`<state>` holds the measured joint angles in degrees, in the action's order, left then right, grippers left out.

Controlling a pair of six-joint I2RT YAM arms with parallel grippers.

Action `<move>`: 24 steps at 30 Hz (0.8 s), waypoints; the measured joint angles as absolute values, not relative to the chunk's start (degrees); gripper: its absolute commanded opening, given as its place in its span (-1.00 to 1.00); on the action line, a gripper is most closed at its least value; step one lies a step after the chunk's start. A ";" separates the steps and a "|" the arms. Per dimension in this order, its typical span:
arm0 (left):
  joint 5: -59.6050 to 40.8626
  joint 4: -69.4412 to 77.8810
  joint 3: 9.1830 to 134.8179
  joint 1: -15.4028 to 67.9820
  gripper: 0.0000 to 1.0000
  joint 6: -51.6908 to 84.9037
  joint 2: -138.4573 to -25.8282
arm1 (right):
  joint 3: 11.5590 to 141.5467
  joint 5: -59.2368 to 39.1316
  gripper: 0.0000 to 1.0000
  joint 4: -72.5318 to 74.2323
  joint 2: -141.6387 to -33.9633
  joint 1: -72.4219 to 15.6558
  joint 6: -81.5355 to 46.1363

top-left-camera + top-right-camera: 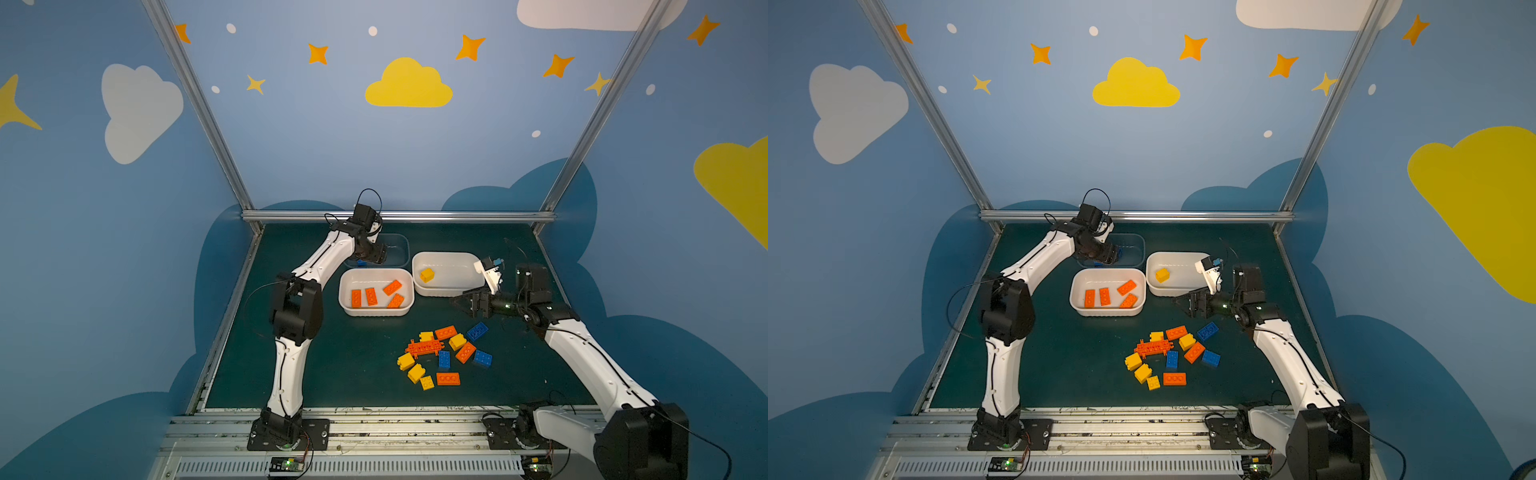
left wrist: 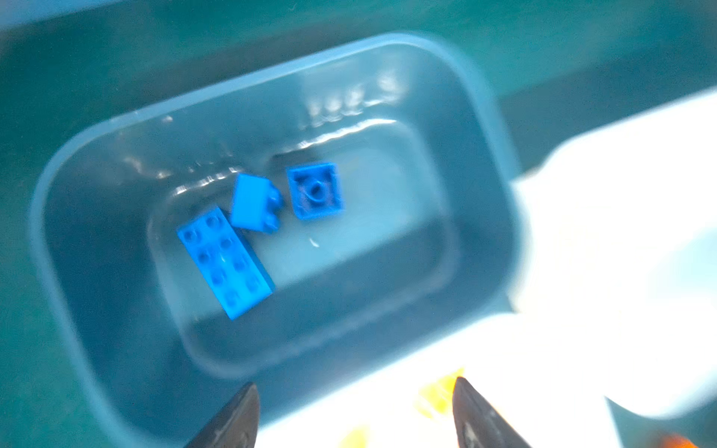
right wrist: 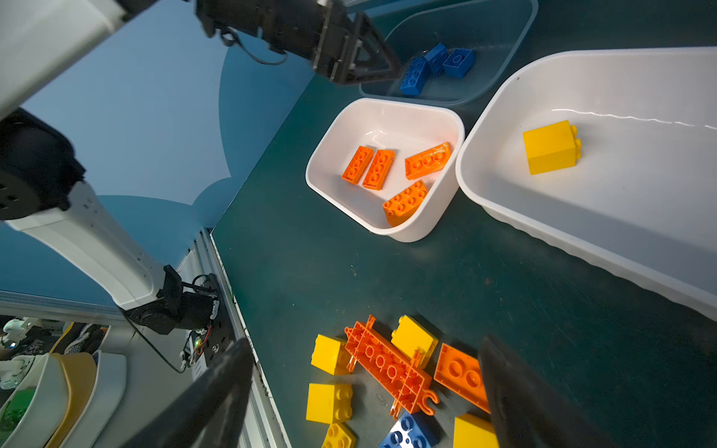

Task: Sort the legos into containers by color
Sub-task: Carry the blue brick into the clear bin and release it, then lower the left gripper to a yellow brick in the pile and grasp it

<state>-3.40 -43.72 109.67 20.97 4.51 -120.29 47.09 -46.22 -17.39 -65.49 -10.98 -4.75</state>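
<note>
Green mat [image 1: 332, 365], clear tub [image 2: 97, 232] with 3 blue bricks [image 2: 225, 263] (left fingers [image 2: 232, 422] apart)

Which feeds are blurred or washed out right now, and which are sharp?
Left wrist view: motion-blurred, the white tubs blown out by glare, blue bricks in the clear tub readable. Right wrist view: sharp. Both top views: dim but clear.

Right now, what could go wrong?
Orange lattice piece touches yellow bricks; lifting it may drag them.
Right hand hangs near the white tub holding one yellow brick; a low move could shove it.
Left hand, open over the transparent tub, might catch its rim withdrawing.
</note>
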 measured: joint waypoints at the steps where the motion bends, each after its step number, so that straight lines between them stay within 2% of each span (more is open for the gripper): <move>1: -4.29 -43.13 106.32 21.89 0.56 4.54 -116.75 | 47.07 -46.24 0.80 -17.43 -65.49 -10.98 -4.62; 6: -9.26 -40.38 91.20 28.49 0.54 4.29 -102.67 | 47.07 -46.48 0.80 -17.82 -65.49 -10.98 -3.73; 11: -13.02 -35.48 74.98 35.83 0.49 3.73 -94.70 | 46.94 -46.61 0.80 -18.20 -65.14 -10.98 -3.14; 17: -14.17 -29.58 59.72 44.69 0.43 1.50 -88.90 | 46.11 -46.94 0.80 -18.85 -63.53 -10.96 -2.46; 24: -11.33 -24.58 52.77 48.51 0.30 -1.28 -88.49 | 44.29 -47.22 0.80 -19.81 -62.78 -10.85 -2.46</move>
